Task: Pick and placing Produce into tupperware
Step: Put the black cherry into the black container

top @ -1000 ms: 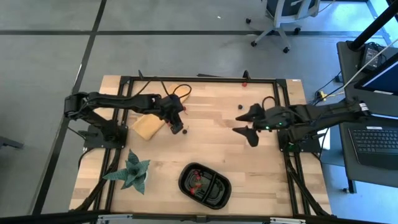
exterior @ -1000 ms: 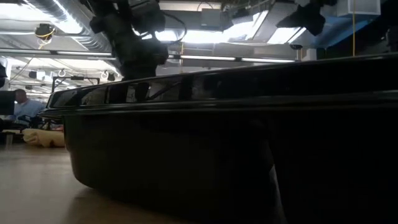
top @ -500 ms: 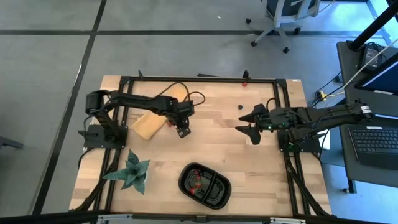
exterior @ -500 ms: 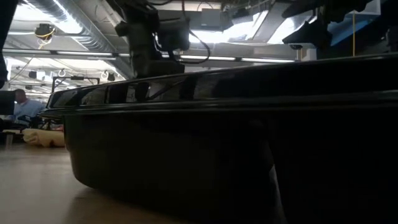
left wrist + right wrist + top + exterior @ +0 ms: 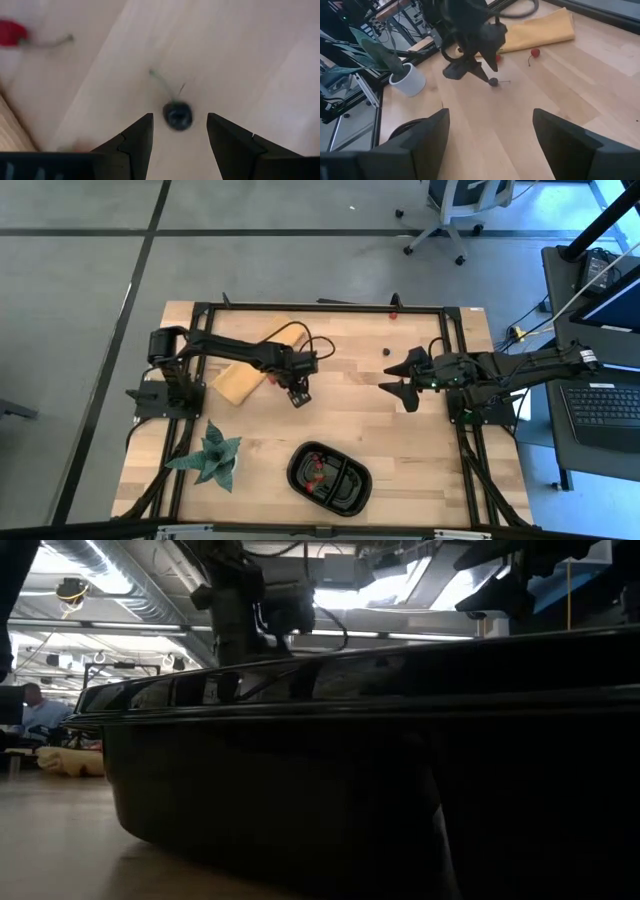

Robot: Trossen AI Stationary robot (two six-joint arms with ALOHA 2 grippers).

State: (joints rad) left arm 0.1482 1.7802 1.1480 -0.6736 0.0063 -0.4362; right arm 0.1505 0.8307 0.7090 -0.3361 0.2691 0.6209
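We see the left gripper [image 5: 178, 131] spread around a dark berry [image 5: 177, 114] mid-table; right gripper [image 5: 398, 385] spread, waiting near the right edge.

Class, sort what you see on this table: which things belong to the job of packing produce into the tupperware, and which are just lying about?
Part of the job:
- dark berry, between the left gripper's open jaws
- red berry near the cloth
- black tray, some red fruit already inside

Just lying about:
- yellow cloth
- potted green plant
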